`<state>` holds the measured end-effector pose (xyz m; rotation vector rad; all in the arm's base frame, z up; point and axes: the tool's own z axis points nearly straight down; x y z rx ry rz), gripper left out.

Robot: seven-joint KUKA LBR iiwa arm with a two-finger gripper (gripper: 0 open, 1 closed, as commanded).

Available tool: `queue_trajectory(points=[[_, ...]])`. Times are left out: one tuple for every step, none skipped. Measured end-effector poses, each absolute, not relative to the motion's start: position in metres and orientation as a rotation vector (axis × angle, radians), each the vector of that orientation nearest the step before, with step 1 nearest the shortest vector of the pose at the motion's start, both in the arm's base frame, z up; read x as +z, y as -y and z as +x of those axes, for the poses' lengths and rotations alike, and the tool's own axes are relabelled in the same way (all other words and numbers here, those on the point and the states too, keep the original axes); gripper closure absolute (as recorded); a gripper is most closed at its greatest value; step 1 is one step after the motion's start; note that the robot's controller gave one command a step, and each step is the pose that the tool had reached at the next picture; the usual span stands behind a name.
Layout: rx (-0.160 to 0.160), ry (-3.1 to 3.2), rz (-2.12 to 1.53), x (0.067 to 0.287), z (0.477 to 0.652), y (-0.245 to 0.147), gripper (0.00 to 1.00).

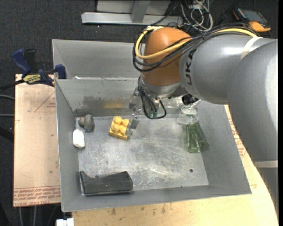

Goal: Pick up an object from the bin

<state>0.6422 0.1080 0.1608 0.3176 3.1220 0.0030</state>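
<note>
Yellow studded plastic brick (119, 127) beside gripper (132, 122), grey metal bin (168, 163)

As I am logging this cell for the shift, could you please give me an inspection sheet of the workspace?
Surface: grey metal bin floor, scuffed and scratched.
Job's things: yellow studded toy brick, far left part of the floor, nearest the gripper.
Clutter: grey lump and white pebble-like piece by the left wall; dark flat block in the near left corner; green clear bottle lying at right.
Grippers: low, just right of the brick; contact cannot be told.
Cables: yellow and black cables looped over the orange wrist cover.
Surroundings: dark floor; loose cables beyond the bin.
</note>
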Motion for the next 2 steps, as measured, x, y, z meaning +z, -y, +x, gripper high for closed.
queue_trajectory(points=[[0.003, -3.133, 0.136, 0.0799, 0.6442, -0.1129, 0.0], [0.004, -3.131, 0.132, 0.0826, 0.6449, -0.1124, 1.0]])
